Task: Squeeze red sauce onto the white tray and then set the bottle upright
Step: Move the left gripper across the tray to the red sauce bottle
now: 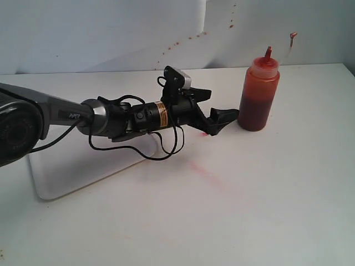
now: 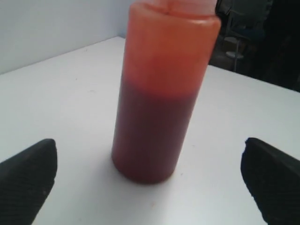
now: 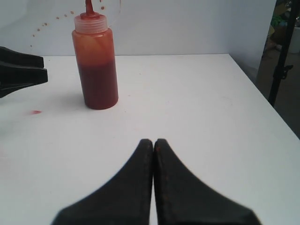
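Note:
The bottle point(image 1: 258, 94) stands upright on the table by itself, its red-stained nozzle pointing up. The red sauce point(image 1: 254, 113) fills its lower half. My left gripper point(image 1: 223, 103) is open just left of the bottle, and neither finger touches it. In the left wrist view the bottle point(image 2: 159, 93) stands between and ahead of the widely spread fingertips point(image 2: 28, 173). The white tray point(image 1: 61, 174) lies at the left, partly hidden under my left arm. My right gripper point(image 3: 153, 143) is shut on nothing, well back from the bottle point(image 3: 96, 70).
A small red spot point(image 1: 201, 134) and a faint pink smear point(image 1: 208, 172) mark the table near the left gripper. Red specks dot the back wall point(image 1: 183, 40). The table's right edge point(image 3: 255, 89) drops off beyond the bottle.

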`<action>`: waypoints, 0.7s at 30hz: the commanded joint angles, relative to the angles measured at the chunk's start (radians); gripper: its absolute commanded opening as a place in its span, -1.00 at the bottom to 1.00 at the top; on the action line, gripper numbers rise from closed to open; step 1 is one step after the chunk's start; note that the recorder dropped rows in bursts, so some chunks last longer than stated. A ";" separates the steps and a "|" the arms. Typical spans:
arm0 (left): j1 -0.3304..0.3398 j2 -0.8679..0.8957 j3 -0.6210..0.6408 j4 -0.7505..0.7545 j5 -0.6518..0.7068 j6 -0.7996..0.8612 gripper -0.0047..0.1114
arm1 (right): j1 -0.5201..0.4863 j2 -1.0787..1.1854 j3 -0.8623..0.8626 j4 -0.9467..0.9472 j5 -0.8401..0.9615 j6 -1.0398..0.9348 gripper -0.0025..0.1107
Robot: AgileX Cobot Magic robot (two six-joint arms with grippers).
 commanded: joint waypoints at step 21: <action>-0.139 0.116 -0.201 -0.208 0.324 0.074 0.88 | 0.001 -0.005 0.004 -0.013 -0.003 0.000 -0.96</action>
